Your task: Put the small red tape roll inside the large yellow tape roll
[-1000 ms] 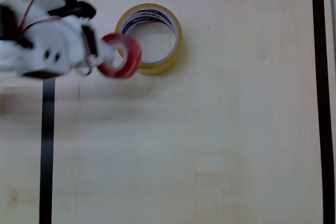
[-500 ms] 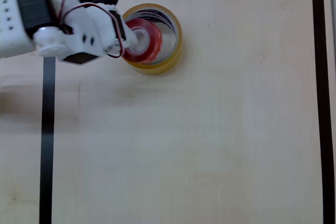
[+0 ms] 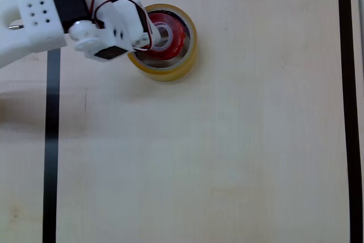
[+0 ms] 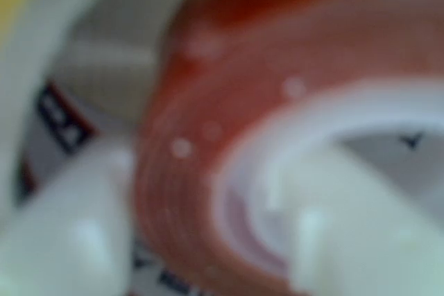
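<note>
Pale wood tabletop (image 3: 216,140) with a black tape border (image 3: 52,152) along the left, top and right edges in the overhead view. We see the large yellow tape roll (image 3: 170,71) lying flat near the top left: translucent yellowish-tan wall, and a bit of white inner core with dark lettering shows in the wrist view (image 4: 59,123). The small red tape roll (image 3: 177,37) sits inside the yellow roll's opening, lying roughly flat, glossy red with a white core; its rim is close to the yellow roll's inner wall on the right side. In the wrist view the red roll (image 4: 229,102) is very close and blurred, with a few specular dots on the tape face.

We see the white arm (image 3: 34,18) reaching in from the left edge, wrist angled down over the yellow roll's left rim, red and white wires looping over it. The hand (image 3: 154,36) is clamped on the red roll: in the wrist view one white finger (image 4: 66,240) lies outside the red band, and the other sits inside the white core.
</note>
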Available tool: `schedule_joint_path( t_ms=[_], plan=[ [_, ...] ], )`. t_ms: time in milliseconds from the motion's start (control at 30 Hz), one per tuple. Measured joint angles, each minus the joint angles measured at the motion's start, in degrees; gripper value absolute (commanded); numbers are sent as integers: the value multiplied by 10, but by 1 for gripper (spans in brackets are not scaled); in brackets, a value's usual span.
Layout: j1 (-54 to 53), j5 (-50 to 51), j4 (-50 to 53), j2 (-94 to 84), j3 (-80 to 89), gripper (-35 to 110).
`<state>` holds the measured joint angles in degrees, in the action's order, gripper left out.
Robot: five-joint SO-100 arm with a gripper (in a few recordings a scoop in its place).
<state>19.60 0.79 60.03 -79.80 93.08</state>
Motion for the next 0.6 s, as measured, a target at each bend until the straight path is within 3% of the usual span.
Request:
schedule_joint_path(
  t_ms=[400, 600],
  plan=[
    [0, 0, 5, 1, -2, 15],
    [-26, 0, 78, -118, -7, 15]
  ],
)
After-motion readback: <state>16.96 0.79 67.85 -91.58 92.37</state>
